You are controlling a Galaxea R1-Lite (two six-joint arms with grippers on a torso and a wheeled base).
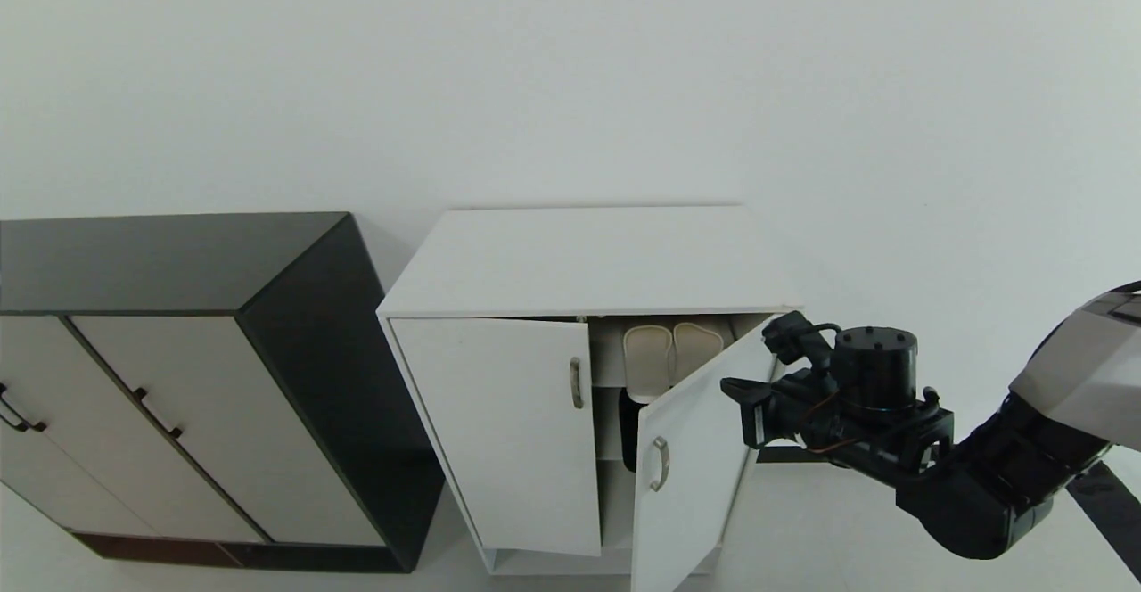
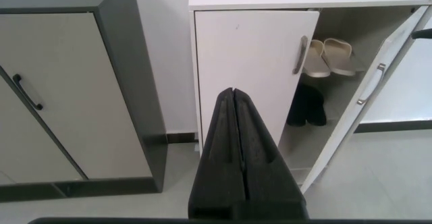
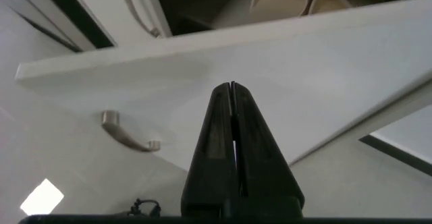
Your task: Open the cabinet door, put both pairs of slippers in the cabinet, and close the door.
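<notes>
right pincer point(image 3: 233, 88), tips pressed together and holding nothing, sits at the outer face of the half-open right door point(image 1: 691, 476) of the white cabinet point(image 1: 579, 258), above its handle point(image 1: 658, 464); whether it touches the panel i cannot tell. left pincer point(image 2: 233, 92) is likewise closed on nothing and hangs well back from the cabinet front. inside, the pale slippers point(image 1: 670, 356) lie on the upper shelf and the dark slippers point(image 2: 307, 106) stand on the shelf below. with both pairs stowed, closing looks like the step in hand: the next move calls for a steady push on the panel until it lines up with the closed left door point(image 1: 499, 423). a dark cabinet point(image 1: 178, 262) stands just beside, on a pale floor point(image 2: 378, 183) against a plain white wall point(image 1: 570, 66).
</notes>
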